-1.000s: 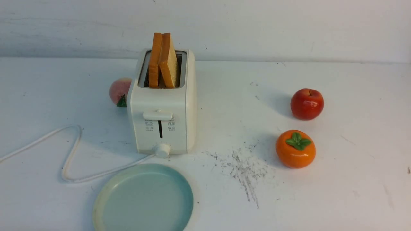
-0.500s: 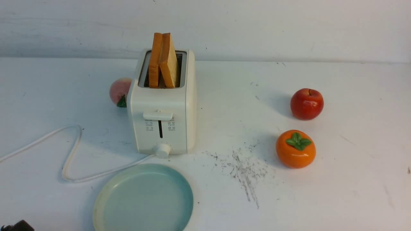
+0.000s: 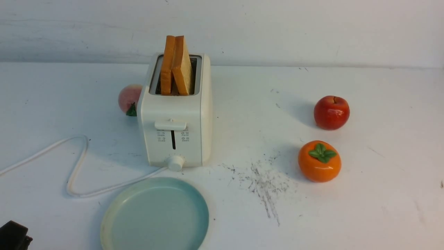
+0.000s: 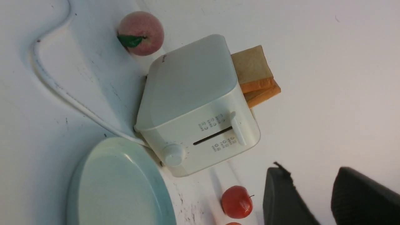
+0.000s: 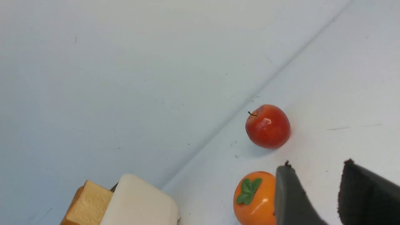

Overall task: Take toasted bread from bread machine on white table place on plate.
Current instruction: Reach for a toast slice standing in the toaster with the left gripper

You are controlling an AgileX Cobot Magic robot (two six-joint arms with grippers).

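Two slices of toasted bread (image 3: 177, 66) stand upright in the slots of the cream-white bread machine (image 3: 175, 118) on the white table (image 3: 242, 104). They also show in the left wrist view (image 4: 254, 76). The teal-green plate (image 3: 114, 208) lies just in front of the bread machine. My left gripper (image 4: 311, 170) is open and empty, low at the near left; only a black part of it (image 3: 12, 236) shows in the front view. My right gripper (image 5: 315, 165) is open and empty, near the persimmon (image 5: 253, 197); it is out of the front view.
A red apple (image 3: 331, 113) and an orange persimmon (image 3: 319, 161) sit at the right. A peach (image 3: 129, 99) sits behind the bread machine's left side. The white cord (image 3: 74, 163) loops across the table at the left. Dark scuffs (image 3: 265, 182) mark the middle.
The black part of my left gripper has come further up into the front view at the bottom left corner. My right gripper has also moved up and turned. Nothing else has moved.
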